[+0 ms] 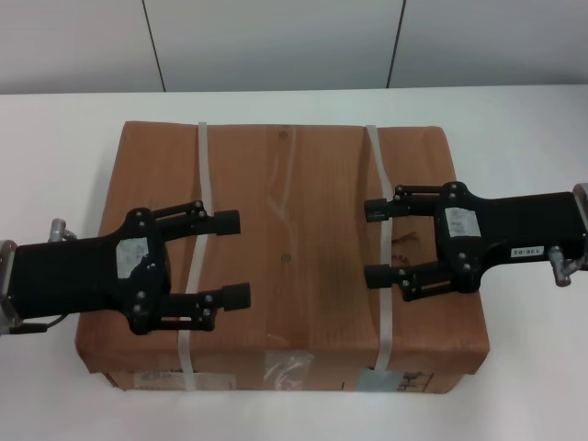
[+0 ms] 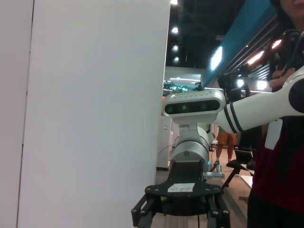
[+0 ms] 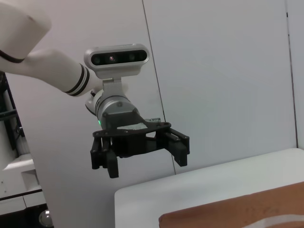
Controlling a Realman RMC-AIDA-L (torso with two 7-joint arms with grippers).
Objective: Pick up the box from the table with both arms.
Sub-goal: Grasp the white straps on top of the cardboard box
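Head view, from above. The box [image 1: 285, 253], broad, flat and of brown cardboard, lies on the white table [image 1: 514, 119], which shows bare on every side of it. Two pale straps [image 1: 195, 257] cross its top from back to front; tape patches and labels [image 1: 285, 370] mark the near side face.

The left gripper [image 1: 237, 260] reaches in from the left and the right gripper [image 1: 375, 243] from the right, each over the box top, pointing toward the other, well apart. Both have their jaws spread wide and hold nothing. The right wrist view shows the left gripper [image 3: 145, 156] high above the box corner [image 3: 237, 211]; whether the right one is equally clear of the top cannot be read from above, though it probably is. The left wrist view shows the right gripper [image 2: 180, 209] low against the room beyond.

Handling, as judged. The box is too wide for either jaw to span, so a pinch grip on its body will not serve. The cardboard looks stiff enough to bear side pressure, its surface matt and likely not slippery; its weight is unknown, but the strapping suggests a packed load. The sensible hold is a squeeze between the two arms on the left and right side faces, low and level, pressed evenly so that the box neither tilts nor buckles.
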